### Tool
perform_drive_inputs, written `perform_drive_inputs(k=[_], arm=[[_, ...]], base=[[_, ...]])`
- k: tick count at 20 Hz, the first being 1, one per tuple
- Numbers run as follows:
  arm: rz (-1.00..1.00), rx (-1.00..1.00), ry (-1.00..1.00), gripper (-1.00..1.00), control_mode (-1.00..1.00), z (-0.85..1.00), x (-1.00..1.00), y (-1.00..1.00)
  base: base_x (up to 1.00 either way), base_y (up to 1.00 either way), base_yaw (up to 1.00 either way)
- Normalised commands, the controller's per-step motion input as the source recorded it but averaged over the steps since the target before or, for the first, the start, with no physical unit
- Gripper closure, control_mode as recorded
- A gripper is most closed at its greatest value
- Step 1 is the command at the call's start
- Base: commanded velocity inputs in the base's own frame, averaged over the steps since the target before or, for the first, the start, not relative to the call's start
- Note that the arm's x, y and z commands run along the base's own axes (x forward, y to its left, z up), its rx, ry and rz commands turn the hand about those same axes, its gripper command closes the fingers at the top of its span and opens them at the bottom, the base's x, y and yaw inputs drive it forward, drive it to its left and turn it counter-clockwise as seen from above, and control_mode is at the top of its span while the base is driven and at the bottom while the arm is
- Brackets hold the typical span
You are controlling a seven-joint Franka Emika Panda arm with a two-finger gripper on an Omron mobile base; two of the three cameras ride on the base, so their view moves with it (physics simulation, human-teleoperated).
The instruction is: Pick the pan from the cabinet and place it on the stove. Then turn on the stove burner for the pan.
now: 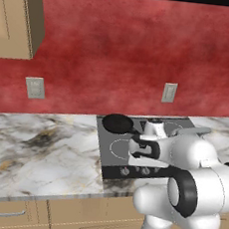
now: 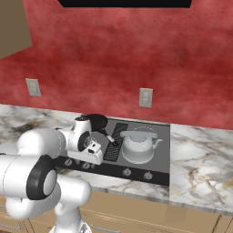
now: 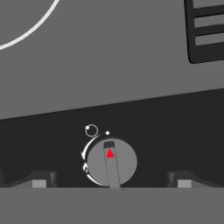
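While end effector (image 3: 111, 180) open, knob (image 3: 112, 162) centred between fingertips.

We find no words, brands or numbers to read anywhere. The only signs sit on the stove (image 3: 109, 65) control strip in the hand view: a red triangle on the round grey knob (image 3: 112, 162), a small white ring and dot just above it, and a white arc along its left edge.
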Motion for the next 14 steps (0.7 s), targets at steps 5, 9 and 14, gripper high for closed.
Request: perform_drive_inputs(k=[5,9,14], arm=[[0.00,0.01,0.00,-1.00,-1.00,-0.15,0.00,0.00],[0.00,0.00,0.00,-1.00,-1.00,-0.19,0.00,0.00],[0.00,0.00,0.00,-1.00,-1.00,-0.27,0.00,0.00]], base=[[0.00,0.00,0.00],[0.00,0.00,0.00],[0.00,0.00,0.00]])
